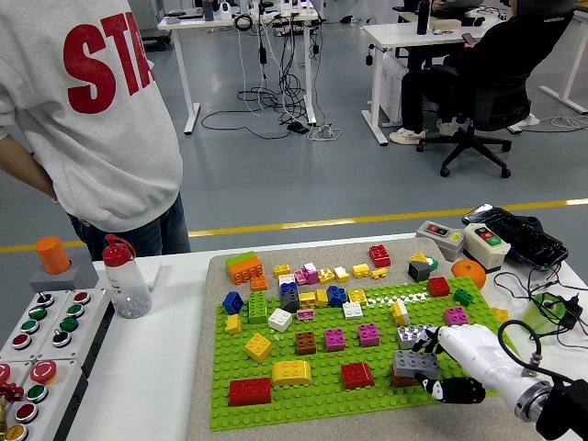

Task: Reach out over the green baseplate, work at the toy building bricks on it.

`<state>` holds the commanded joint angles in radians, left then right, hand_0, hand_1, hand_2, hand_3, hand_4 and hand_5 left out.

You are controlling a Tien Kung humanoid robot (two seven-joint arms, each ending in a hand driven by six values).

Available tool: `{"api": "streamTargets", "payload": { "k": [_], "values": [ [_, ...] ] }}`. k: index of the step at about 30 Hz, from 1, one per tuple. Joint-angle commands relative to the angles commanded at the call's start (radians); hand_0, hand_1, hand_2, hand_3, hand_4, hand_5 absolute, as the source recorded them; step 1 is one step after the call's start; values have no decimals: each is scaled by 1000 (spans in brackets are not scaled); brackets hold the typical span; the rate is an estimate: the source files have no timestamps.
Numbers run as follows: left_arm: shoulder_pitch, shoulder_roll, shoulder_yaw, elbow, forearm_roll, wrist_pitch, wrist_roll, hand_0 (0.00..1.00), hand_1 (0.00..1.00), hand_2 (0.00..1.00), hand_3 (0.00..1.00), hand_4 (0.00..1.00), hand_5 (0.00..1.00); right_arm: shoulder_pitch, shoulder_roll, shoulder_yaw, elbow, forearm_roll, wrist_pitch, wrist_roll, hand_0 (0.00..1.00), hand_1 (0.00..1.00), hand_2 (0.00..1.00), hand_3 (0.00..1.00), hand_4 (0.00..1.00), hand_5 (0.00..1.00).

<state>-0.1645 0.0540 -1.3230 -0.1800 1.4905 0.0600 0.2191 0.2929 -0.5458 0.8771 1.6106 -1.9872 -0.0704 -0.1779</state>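
Room: open office floor behind my table, desks with hanging cables, someone seated in a black office chair (478, 101) at the far right.
Surface: white table (138, 367) with a grey mat (213, 276) laid on it, and the green baseplate (322, 390) sits on that mat, centred and slightly right of my view.
Bricks: toy building bricks (312, 322) are scattered over the baseplate, among them a red one (250, 391) at the near left, a yellow curved one (292, 371), another red one (357, 374) and a blue one (232, 301); more lie along the mat's far edge, including an orange brick (244, 268).
Right hand: my right hand (455, 358), white with dark fingertips, comes in from the lower right corner over the baseplate's near right part; its fingers are clamped on a grey brick (415, 364), which I see tilted just above a brown brick (401, 378).
Left hand: I see nothing of it.
Person: someone in a grey sweatshirt (87, 110) stands at the far left side, arms back, hands away from the table.
Around: water bottle (124, 276) with a red cap at left, button panel (37, 331) at the near left edge, two button boxes (464, 241) and an orange ball (469, 272) at the far right.
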Motion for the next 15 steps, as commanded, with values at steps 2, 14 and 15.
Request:
{"api": "streamTargets", "payload": {
  "k": [2,14,15],
  "values": [
    [1,0,-1,0,2,0,1,656,685,676,572,284,998,1,1,-20,18,15,1,0,523,578,560,558,542,176],
    [3,0,0,0,4,-1,4,656,685,677,573,285,998,-6,-2,-79,50,38,17,-12,523,577,560,556,529,173],
    [3,0,0,0,3,-1,4,656,685,677,573,285,998,-6,-3,-81,51,37,18,-12,523,577,560,556,529,173]
  ]
}}
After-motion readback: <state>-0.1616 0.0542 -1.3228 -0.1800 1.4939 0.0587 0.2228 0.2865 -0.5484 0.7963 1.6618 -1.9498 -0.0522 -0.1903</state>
